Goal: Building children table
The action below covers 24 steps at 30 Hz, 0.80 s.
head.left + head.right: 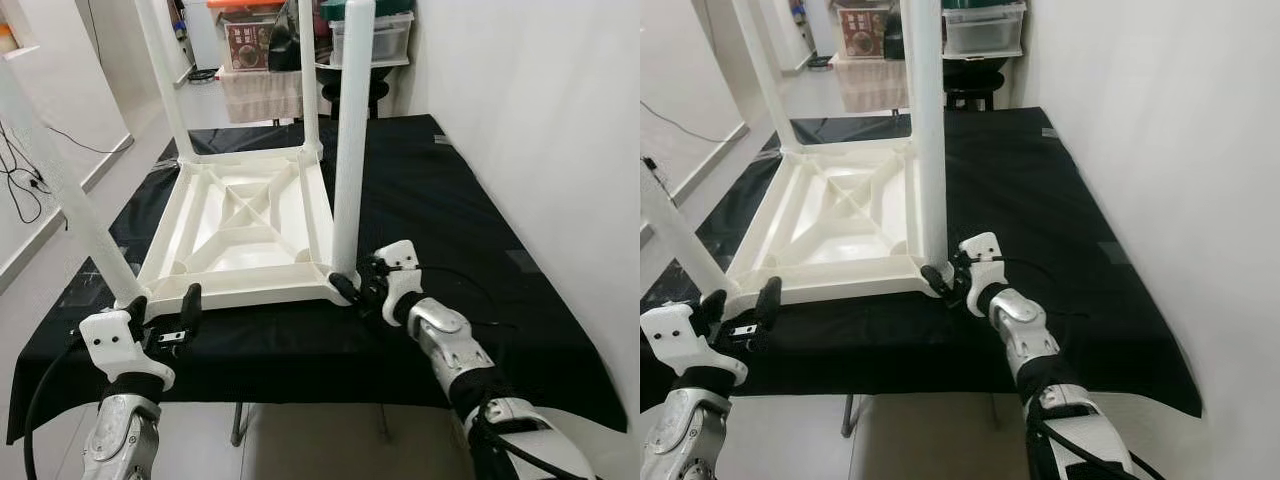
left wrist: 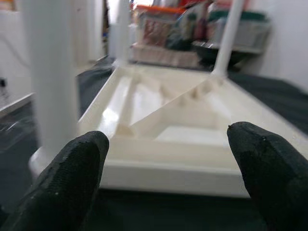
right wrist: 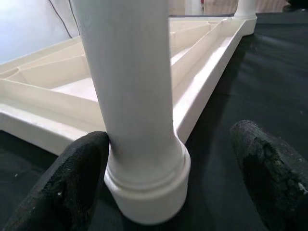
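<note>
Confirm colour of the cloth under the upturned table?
Black cloth, plain; clearest in the left eye view.

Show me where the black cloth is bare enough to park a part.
Widest bare stretch: black cloth between the upturned white table and the wall on the robot's right. A narrower strip runs along the table's left side. The near edge is crowded: left gripper open facing the near rim, right gripper open around the near right leg.

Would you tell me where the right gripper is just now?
The right gripper sits at the near right corner of the upturned white table, open around the base of that corner's leg.
</note>
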Tool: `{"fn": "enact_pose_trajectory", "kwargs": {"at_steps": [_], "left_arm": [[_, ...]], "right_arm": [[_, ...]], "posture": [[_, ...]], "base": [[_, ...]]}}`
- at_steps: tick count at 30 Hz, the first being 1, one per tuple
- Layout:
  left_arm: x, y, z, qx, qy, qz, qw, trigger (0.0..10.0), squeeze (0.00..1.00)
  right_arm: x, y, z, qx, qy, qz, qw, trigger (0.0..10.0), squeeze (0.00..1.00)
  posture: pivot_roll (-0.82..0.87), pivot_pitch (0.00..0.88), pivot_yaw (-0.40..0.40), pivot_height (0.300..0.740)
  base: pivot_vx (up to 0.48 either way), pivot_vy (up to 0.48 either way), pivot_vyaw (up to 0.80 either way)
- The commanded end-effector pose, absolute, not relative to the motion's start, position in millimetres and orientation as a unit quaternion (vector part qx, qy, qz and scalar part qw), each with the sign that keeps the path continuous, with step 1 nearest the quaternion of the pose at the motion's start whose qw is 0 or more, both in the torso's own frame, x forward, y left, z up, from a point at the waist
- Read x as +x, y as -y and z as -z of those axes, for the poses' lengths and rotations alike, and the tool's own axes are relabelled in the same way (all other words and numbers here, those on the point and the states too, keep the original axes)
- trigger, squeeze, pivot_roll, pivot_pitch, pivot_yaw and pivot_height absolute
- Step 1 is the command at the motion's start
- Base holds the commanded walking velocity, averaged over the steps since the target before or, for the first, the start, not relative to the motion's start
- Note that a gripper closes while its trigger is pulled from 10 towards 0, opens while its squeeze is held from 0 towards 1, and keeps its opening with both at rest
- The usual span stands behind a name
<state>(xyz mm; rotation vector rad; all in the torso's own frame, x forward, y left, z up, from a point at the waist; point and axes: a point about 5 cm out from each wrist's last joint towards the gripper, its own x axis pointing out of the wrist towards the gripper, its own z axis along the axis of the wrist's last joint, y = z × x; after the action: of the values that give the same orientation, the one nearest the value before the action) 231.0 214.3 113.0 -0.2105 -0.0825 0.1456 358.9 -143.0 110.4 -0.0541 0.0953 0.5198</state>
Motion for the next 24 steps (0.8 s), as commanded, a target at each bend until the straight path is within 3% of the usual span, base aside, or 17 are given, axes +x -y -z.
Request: {"fn": "enact_pose_trajectory", "kwargs": {"at_steps": [1,15,19,24], "left_arm": [[228.3,-217.7,-112.1,-0.097,0.032,-0.085,0.991,10.0,0.0],[213.9,-215.0,-114.7,-0.02,-0.006,-0.106,0.994,10.0,0.0],[213.2,-216.3,-115.2,0.003,-0.007,-0.113,0.994,10.0,0.0],[215.2,-220.8,-116.2,0.042,-0.01,-0.132,0.99,10.0,0.0]], "right_arm": [[359.0,147.4,-113.6,-0.024,-0.043,-0.254,0.966,10.0,0.0],[336.4,138.2,-115.2,0.004,-0.028,-0.284,0.959,10.0,0.0],[336.1,139.2,-118.7,0.009,-0.018,-0.258,0.966,10.0,0.0],[338.4,143.2,-122.1,0.014,-0.011,-0.204,0.979,10.0,0.0]], "posture": [[-0.03,0.0,0.036,0.74],[-0.03,0.042,0.04,0.74],[-0.02,0.052,0.031,0.74],[-0.02,0.042,0.028,0.74]], "base": [[0.0,0.0,0.0],[0.0,0.0,0.0],[0.0,0.0,0.0],[0.0,0.48,0.0]]}}
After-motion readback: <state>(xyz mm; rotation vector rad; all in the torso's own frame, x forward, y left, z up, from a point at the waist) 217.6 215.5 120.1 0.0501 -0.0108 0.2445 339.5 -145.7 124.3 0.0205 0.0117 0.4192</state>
